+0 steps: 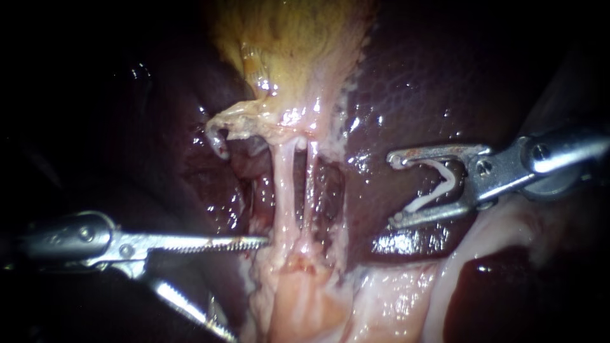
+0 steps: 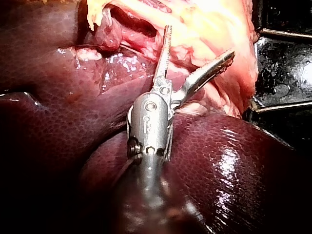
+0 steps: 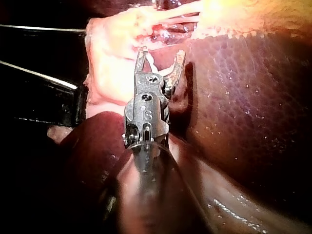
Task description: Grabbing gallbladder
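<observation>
**benchlurker:** Going for the gallbladder grab. Where is everything, and how would you take it?

**me:** Nothing's grabbed yet. I use the two pale tubes (image 1: 283, 184) as my landmark. The gallbladder (image 1: 292, 51) is the yellowish sac at their far end, where they fan out into it. My left instrument (image 1: 248, 289) is down at the near end of the tubes. Its jaws are wide apart with nothing in them, and the toothed upper one points at the nearer tube, almost touching it. My right instrument (image 1: 394, 188) waits on the other side of the tubes, over the liver (image 1: 432, 82). Its jaws are spread too, with a white clip (image 1: 452, 181) seated between them that looks to touch both.

**benchlurker:** So you just close where you are?

**me:** Nope, I reckon that would pinch a tube. I'd keep the left jaws open and slide along the tubes up to the sac. Then I'd get one jaw on each side of a fold and close slowly on a decent mouthful. Too shallow a bite probably slips, and too deep might catch liver.
</observation>
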### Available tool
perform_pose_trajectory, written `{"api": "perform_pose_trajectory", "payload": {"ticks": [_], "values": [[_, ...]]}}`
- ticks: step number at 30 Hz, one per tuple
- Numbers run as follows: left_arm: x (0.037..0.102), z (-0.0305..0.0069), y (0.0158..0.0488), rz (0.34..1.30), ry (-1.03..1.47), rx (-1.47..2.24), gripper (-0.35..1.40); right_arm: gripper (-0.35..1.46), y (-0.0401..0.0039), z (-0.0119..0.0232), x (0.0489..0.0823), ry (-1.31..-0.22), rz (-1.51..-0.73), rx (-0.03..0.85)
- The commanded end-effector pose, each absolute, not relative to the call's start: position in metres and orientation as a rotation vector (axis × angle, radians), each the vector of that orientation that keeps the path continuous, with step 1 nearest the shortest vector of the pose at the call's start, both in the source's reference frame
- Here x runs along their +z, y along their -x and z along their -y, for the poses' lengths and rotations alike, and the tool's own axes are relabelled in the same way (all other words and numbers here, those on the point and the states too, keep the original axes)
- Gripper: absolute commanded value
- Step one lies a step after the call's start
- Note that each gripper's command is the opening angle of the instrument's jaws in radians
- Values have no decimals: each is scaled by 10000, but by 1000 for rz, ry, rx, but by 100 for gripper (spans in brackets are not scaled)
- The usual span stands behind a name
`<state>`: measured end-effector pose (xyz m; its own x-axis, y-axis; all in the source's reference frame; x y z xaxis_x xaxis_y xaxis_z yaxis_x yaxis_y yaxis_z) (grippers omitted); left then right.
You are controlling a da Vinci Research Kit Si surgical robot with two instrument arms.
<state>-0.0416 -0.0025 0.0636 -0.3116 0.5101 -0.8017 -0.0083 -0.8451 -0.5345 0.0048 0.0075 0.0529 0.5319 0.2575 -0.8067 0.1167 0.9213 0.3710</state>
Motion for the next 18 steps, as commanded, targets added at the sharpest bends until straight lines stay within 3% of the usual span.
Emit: {"api": "perform_pose_trajectory", "payload": {"ticks": [1, 8, 18], "values": [[636, 24, 416, 631, 1595, 2212, 108, 49, -48, -75, 529, -408, -1014, 87], [628, 7, 405, 573, 1542, 2184, 108, 49, -48, -75, 529, -408, -1014, 87], [602, -42, 358, 414, 1486, 2094, 103, 49, -48, -75, 529, -409, -1014, 87]]}}
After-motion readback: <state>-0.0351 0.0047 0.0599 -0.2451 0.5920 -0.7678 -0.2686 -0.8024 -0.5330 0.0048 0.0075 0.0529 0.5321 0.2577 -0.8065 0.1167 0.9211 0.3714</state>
